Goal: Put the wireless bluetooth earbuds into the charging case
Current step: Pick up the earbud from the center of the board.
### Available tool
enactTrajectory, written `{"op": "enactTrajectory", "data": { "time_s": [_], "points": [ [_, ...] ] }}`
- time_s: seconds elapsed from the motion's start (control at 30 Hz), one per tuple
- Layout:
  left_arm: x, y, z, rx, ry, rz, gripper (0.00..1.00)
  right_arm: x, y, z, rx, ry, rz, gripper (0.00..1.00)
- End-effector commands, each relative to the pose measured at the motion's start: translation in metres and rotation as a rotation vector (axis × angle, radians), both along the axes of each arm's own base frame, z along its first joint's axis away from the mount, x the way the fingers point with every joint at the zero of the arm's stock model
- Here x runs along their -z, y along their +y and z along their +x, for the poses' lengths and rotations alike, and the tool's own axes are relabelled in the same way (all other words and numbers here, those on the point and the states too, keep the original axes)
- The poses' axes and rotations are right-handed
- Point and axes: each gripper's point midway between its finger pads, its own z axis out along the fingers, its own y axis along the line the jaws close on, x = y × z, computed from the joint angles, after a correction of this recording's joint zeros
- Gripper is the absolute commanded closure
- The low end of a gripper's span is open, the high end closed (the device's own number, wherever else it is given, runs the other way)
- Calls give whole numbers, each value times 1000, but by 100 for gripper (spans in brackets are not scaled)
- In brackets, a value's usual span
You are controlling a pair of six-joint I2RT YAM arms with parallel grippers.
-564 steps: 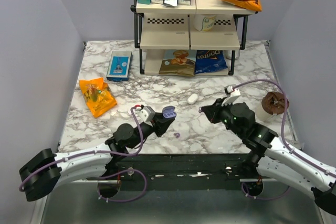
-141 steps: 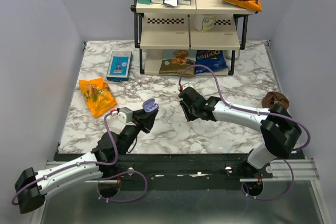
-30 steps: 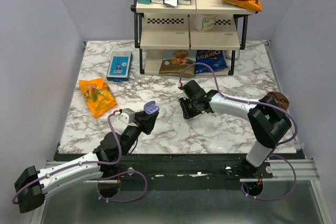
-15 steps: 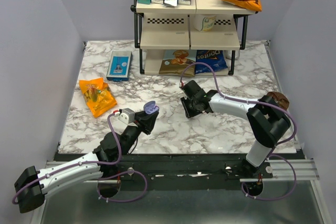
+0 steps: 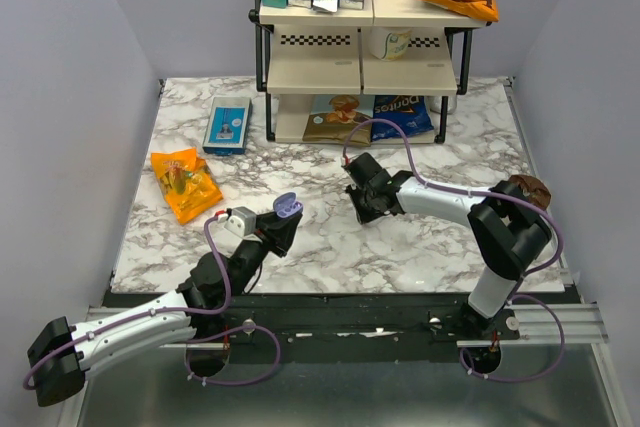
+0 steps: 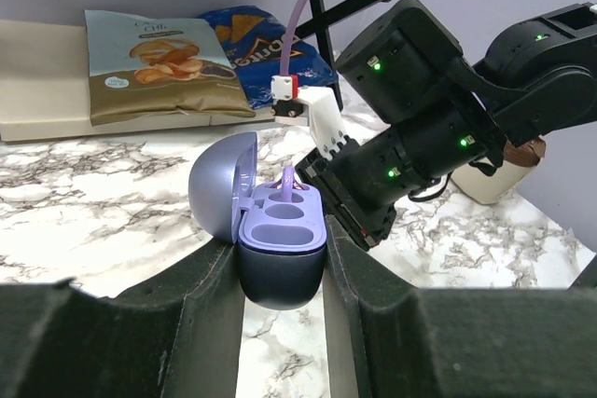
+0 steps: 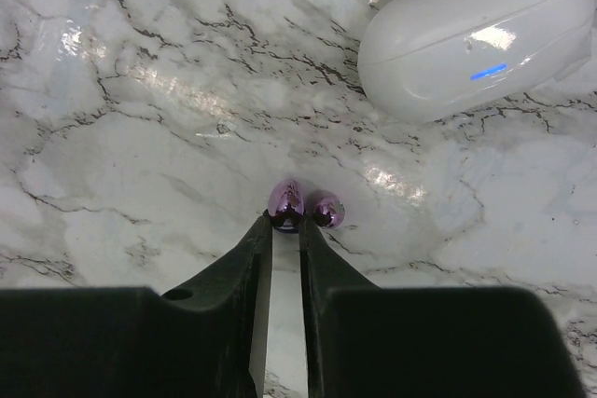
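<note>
**Item 1:** charging case, lavender-blue, glossy, lid hinged open.
- Held clear of the worktop by the left tool, whose two fingers are clamped on the case's sides.
- Location: over the worktop, left of centre.
- A lavender stem stands up from the far slot of the paler inner tray. I cannot tell whether it is a seated bud.

**Item 2:** earbud, glossy purple, lying on the worktop about its middle.
- A purple lobe touches it on one side.
- The right tool is nearly closed, its fingertips pinching the earbud's sides.

**Item 3:** white oval case, blue light showing, lying near the earbud but apart from it.
</note>
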Motion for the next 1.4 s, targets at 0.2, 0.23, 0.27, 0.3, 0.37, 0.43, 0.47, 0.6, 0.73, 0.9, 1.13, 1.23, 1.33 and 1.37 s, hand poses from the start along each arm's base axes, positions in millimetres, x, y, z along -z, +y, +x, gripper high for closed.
{"op": "enactTrajectory", "data": {
  "time_s": [0.2, 0.23, 0.27, 0.3, 0.37, 0.43, 0.47, 0.6, 0.73, 0.9, 1.13, 1.23, 1.33, 1.37],
  "points": [
    [-3, 2, -1, -7, -6, -27, 100, 20, -3, 2, 23, 17, -29, 99],
    [-4, 2, -1, -5, -6, -30, 100, 19, -3, 2, 25, 15, -26, 99],
    [-4, 3, 0, -8, -6, -31, 100, 18, -3, 2, 27, 10, -27, 99],
    [-4, 3, 0, -8, -6, -31, 100, 17, -4, 3, 31, 7, -26, 99],
    [-5, 2, -1, -7, -7, -30, 100, 14, -5, 4, 36, 0, -20, 99],
    [-5, 2, -1, -7, -6, -29, 100, 11, -5, 3, 41, -5, -13, 99],
    [-5, 2, 0, -8, -6, -29, 100, 4, -3, 3, 38, -16, 4, 99],
    [-6, 2, -1, -7, -8, -31, 100, -5, -3, 1, 51, -28, 32, 99],
    [-7, 2, -1, -5, -8, -34, 100, -10, -4, 1, 58, -38, 42, 99],
    [-7, 2, -1, -5, -9, -35, 100, -7, -3, 1, 53, -30, 45, 99],
    [-7, 3, -1, -6, -9, -38, 100, -21, 0, 6, 40, -75, 79, 80],
    [-7, 4, -1, -9, -8, -38, 100, -34, -4, 11, 58, -122, 79, 64],
    [-6, 4, -1, -9, -8, -35, 100, -42, -8, 17, 78, -162, 69, 55],
    [-6, 4, -1, -11, -10, -37, 100, -43, -9, 17, 81, -164, 69, 54]
  ]
}}
